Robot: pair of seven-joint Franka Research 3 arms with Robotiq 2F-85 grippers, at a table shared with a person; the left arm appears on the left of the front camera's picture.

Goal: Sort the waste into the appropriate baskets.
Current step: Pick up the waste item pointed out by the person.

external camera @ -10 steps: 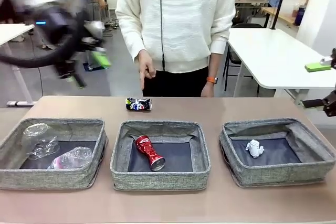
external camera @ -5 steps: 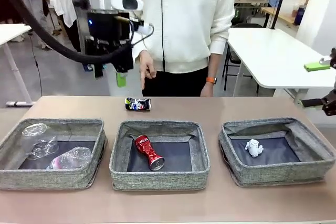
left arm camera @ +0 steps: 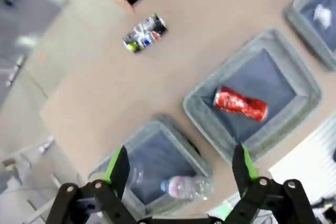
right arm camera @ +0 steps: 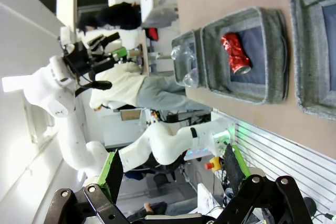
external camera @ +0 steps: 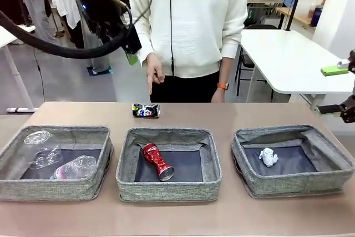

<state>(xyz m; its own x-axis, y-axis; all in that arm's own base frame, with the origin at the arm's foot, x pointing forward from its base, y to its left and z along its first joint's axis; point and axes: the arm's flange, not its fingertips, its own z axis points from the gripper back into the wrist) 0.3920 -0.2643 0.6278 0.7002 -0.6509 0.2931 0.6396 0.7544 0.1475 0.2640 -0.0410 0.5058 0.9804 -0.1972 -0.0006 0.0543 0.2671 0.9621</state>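
Plainly, the dark crushed can with colourful print (external camera: pixel 146 110) is the one piece outside the three grey woven-fabric baskets (external camera: pixel 169 165), lying on its side on the tan table (external camera: pixel 222 112) at twelve o'clock of the middle basket. Thin dented metal: probably light, slick, easily deformed; best pinched across its waist. Left gripper (left arm camera: pixel 181 163) and right gripper (right arm camera: pixel 171 167) hang spread wide, empty.

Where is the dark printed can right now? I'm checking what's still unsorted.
In the front view, the dark printed can lies on the table beyond the middle basket, near the person's hand.
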